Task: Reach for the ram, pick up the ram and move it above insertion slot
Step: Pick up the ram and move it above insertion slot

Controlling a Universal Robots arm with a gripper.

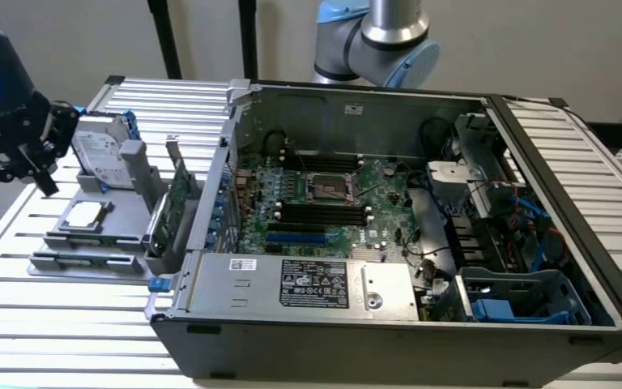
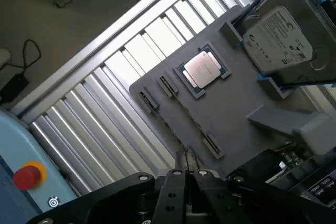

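Hovering beside the tray [image 2: 231,114] at its drive [image 1: 100,154] end, the gripper [image 1: 41,177], whose grip is clenched on nothing, is well apart from the ram [image 1: 87,260], which lies at the tray's opposite end, long axis along that edge.

The worktop [image 2: 131,51] is ribbed bare metal with a soft shine. The holder tray [image 2: 231,114] is smooth, matt grey plastic. The hard drive [image 2: 278,35] has a glossy metal cover and a paper label. The processor [image 2: 202,69] lid is satin metal.
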